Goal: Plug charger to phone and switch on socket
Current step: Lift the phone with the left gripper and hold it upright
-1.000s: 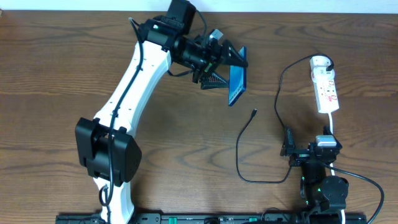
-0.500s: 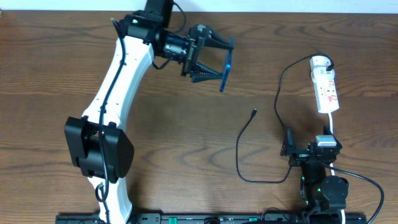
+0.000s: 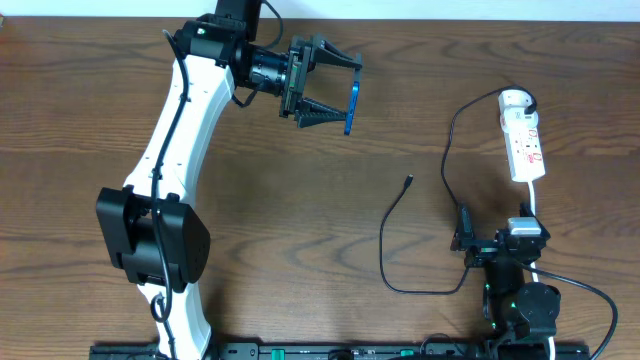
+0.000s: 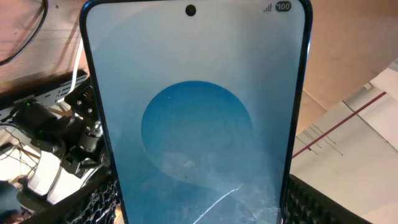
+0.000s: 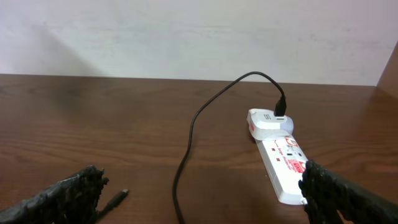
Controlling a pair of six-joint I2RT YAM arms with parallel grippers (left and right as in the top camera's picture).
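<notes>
**Phone held near the far edge, cable tip lying in open wood**

The left gripper (image 3: 348, 97) pinches the phone (image 3: 350, 110) between its two fingers, close to the table's (image 3: 250, 220) far edge and left of centre. From overhead the phone shows only its thin blue side. In the left wrist view its screen (image 4: 196, 124) fills the picture (a blue disc on pale ground, with a "100" in the top corner). The ribbed fingers (image 4: 99, 199) press on both long sides near the bottom.

A broad stretch of bare wood lies between the phone and the charger (image 3: 383, 235), with nothing standing on it. The connector tip (image 3: 410, 181) rests flat on the table, well apart from the phone and to its right. From the tip the cable bows toward the near edge, loops back beside the right arm, then climbs to a plug (image 5: 278, 112) seated at the rounded end of the socket (image 3: 524, 140).

The socket lies lengthwise near the right edge, its white cord (image 3: 532, 200) trailing toward the right arm's base. The right gripper (image 5: 202, 180) sits low by the near edge with its fingers spread wide and holding nothing. The cable's loop passes just beside its left finger, the only thing crowding that side.
</notes>
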